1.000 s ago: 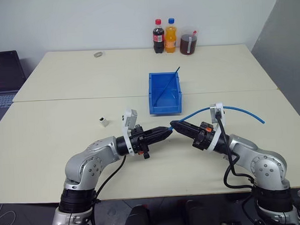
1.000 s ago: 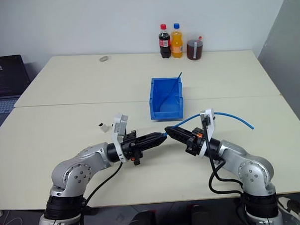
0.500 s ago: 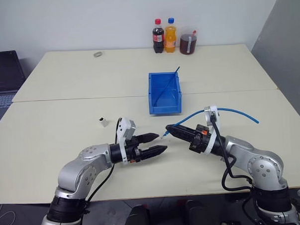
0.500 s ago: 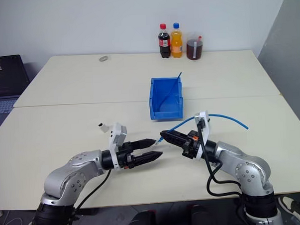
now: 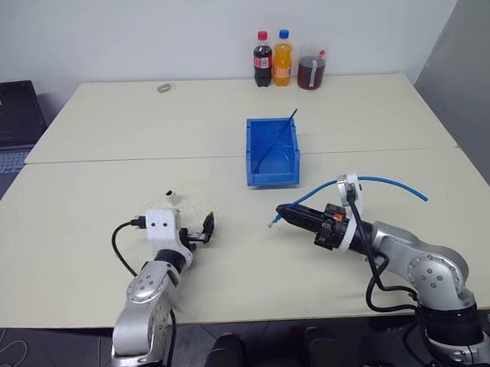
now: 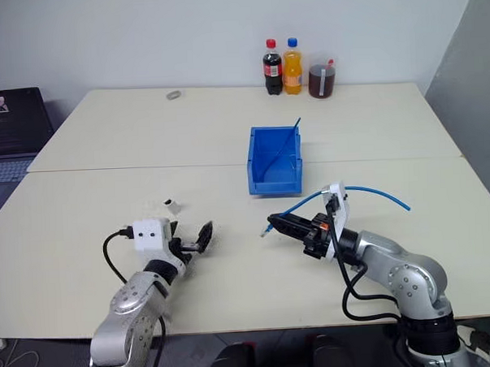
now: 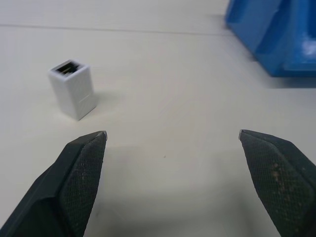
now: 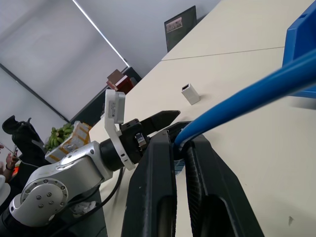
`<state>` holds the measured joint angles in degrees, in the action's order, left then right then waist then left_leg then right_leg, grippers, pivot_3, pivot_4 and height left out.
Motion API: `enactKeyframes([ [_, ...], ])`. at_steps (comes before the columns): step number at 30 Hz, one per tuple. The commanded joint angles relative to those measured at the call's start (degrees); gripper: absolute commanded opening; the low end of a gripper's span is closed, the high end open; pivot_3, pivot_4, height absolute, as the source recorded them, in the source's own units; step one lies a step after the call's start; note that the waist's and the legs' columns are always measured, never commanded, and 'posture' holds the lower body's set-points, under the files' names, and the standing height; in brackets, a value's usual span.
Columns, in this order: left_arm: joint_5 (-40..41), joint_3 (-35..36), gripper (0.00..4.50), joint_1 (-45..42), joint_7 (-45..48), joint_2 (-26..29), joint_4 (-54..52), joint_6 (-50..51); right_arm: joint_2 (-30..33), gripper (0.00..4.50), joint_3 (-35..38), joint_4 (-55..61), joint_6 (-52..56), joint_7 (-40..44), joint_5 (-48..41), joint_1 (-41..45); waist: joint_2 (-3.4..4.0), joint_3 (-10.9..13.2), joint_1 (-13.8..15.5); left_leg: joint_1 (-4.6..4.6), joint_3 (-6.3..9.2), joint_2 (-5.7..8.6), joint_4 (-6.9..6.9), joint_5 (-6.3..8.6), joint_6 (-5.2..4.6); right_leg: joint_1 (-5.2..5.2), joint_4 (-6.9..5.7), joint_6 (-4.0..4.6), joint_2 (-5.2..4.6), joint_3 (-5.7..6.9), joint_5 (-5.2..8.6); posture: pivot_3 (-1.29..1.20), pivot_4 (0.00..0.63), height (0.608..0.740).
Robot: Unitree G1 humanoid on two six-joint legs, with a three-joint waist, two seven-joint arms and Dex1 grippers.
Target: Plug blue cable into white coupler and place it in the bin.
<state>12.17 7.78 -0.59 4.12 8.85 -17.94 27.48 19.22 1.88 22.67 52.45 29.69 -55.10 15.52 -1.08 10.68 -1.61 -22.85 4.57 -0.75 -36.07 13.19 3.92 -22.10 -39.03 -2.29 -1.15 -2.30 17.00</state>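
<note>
- The left gripper point(image 5: 203, 228) sits in the lower left of the left eye view, low over the table point(image 5: 97, 149), its two black fingers spread wide with nothing between them.
- In the left wrist view the fingertips point(image 7: 83, 163) stand far apart over bare tabletop, and the white coupler point(image 7: 73, 89) stands upright just beyond them, nearer to one of the two fingers, its dark socket facing up; it is not touched.
- In the left eye view the white coupler point(image 5: 171, 196) shows as a tiny block left of centre, just above the left gripper.
- The right gripper point(image 5: 282, 213) is at lower centre-right, its fingers clamped on the blue cable point(image 5: 375, 180) near one end.
- From there the cable arcs up and to the right in the air, ending at the right side of the frame.
- A clear plug sticks out just past the right gripper's tips.
- The bin point(image 5: 272, 152) stands at centre frame, above and between the two grippers, well apart from both.
- A thin dark-blue strand point(image 5: 277, 136) leans inside the bin.
- Two bottles point(image 5: 282, 58) and a jug stand at the table's far edge, top centre.
- A small grey ring point(image 5: 163, 88) lies at the upper left.
</note>
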Motion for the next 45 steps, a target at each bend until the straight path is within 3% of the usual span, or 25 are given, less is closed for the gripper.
enactKeyframes([
  [1, -4.5, 2.4, 4.5, -4.0, -11.7, -5.2, 1.2, 1.6, 0.5, 0.0, 0.4, 0.1, -1.4, 1.1, 0.3, 1.4, -0.04, 0.0, 0.1, -0.01, -0.01, 0.02, -0.02, 0.0, 0.0, 0.01, 0.0, -0.03, -0.01, 0.0, -0.01, 0.0, 0.15, 0.74],
  [8, -6.7, 3.4, 4.5, -12.0, -17.8, -8.4, 7.3, 3.2, 0.8, 0.0, 0.4, 0.0, -1.6, 1.2, 0.3, 1.6, -0.08, 0.0, 0.1, -0.04, 0.0, 0.04, -0.02, 0.0, 0.01, 0.0, 0.0, -0.06, 0.0, 0.02, -0.04, 0.0, 0.15, 0.74],
  [31, -8.3, 7.4, 4.5, -24.7, -22.5, -7.2, 22.1, -2.0, 1.9, 0.0, 0.7, 0.8, -1.5, 0.8, 0.1, 1.1, -0.09, 0.0, 0.0, -0.04, -0.02, 0.05, -0.02, -0.01, 0.01, 0.0, 0.01, -0.05, 0.0, 0.0, -0.04, 0.0, 0.15, 0.74],
  [45, -8.6, 7.5, 1.37, -24.0, -22.6, -7.4, 22.1, -4.2, 2.1, 0.0, 0.6, 1.1, -1.4, 0.7, 0.0, 0.8, -0.09, 0.0, 0.0, -0.04, -0.02, 0.05, -0.02, -0.01, 0.02, 0.0, 0.01, -0.05, 0.0, 0.0, -0.04, 0.0, 0.15, 0.74],
])
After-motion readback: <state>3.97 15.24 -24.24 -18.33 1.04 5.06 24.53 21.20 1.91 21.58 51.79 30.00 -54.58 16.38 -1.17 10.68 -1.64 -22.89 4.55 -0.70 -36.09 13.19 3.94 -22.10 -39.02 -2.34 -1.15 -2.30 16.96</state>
